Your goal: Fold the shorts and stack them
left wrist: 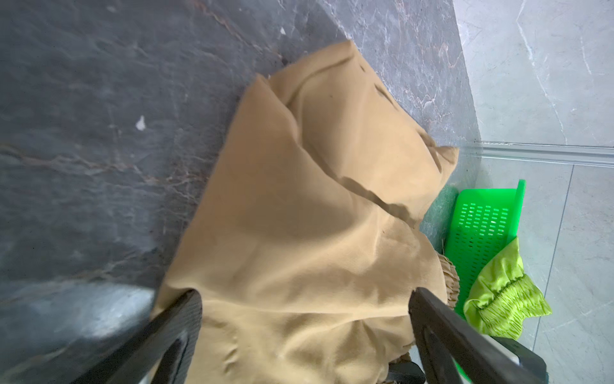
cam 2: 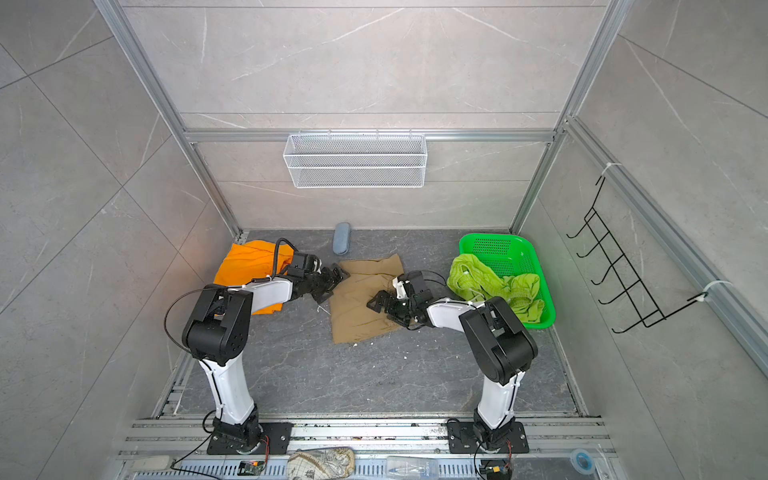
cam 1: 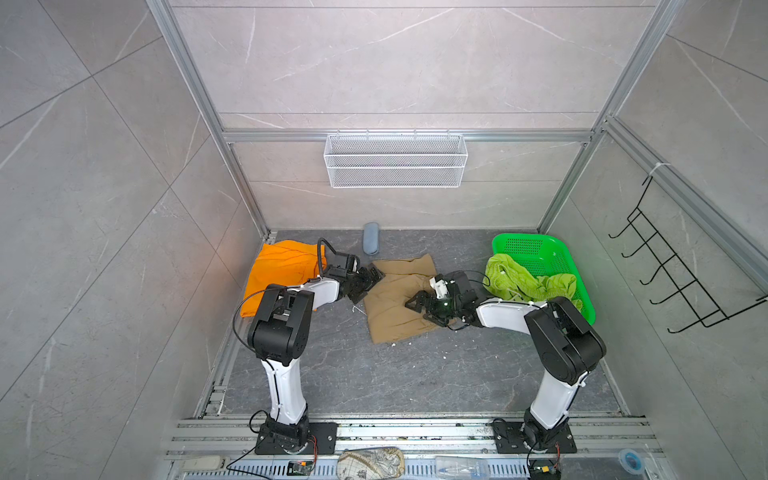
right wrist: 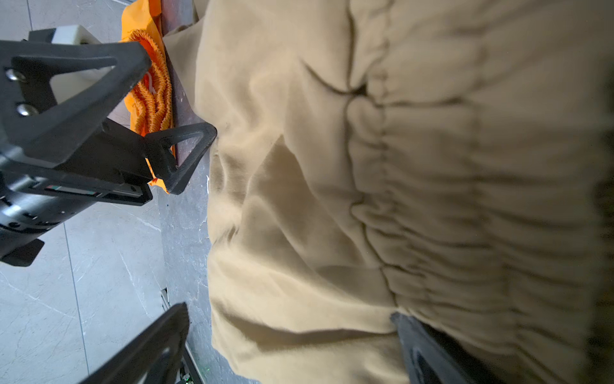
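Left gripper [cam 1: 369, 283], jaws wide and empty, stood at the far-left corner of the khaki shorts [cam 1: 390, 322]; right gripper [cam 1: 420, 309], equally wide and empty, hovered over their waistband side. Shorts lay mid-tabletop [cam 1: 332, 374], between both.

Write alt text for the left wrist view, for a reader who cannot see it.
Rumpled khaki shorts lie on a dark marbled table and fill the middle of the frame, with the left pincer at their near edge, its two black fingers spread open. Beyond them, lime green shorts spill over the rim of a bright green perforated basket.
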You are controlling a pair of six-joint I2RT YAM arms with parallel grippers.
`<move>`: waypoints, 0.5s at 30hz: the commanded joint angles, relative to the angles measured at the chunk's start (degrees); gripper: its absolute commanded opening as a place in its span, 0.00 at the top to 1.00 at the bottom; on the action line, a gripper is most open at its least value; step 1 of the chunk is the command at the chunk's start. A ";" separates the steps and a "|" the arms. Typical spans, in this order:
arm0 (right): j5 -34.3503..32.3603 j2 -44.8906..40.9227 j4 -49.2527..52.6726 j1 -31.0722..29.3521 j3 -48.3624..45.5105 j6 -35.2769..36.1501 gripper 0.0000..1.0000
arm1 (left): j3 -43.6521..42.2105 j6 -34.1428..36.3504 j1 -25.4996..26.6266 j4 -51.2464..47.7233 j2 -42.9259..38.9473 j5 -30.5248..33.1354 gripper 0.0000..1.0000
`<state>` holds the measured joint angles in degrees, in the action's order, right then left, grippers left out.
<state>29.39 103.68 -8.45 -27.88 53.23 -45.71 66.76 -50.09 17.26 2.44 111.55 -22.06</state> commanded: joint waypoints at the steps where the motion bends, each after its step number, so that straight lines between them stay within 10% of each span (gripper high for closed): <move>1: -1.87 -4.79 7.85 0.23 -0.39 3.67 0.01 | 3.44 5.06 0.23 -2.24 -2.26 -1.50 0.00; 15: -17.83 -23.40 29.54 0.62 5.75 17.11 0.01 | 4.03 24.85 0.23 -24.00 -9.33 2.42 0.02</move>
<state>15.62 81.58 14.90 -27.59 58.41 -31.83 73.23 -30.65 17.39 -15.90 103.92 -21.39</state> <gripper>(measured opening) 0.990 0.984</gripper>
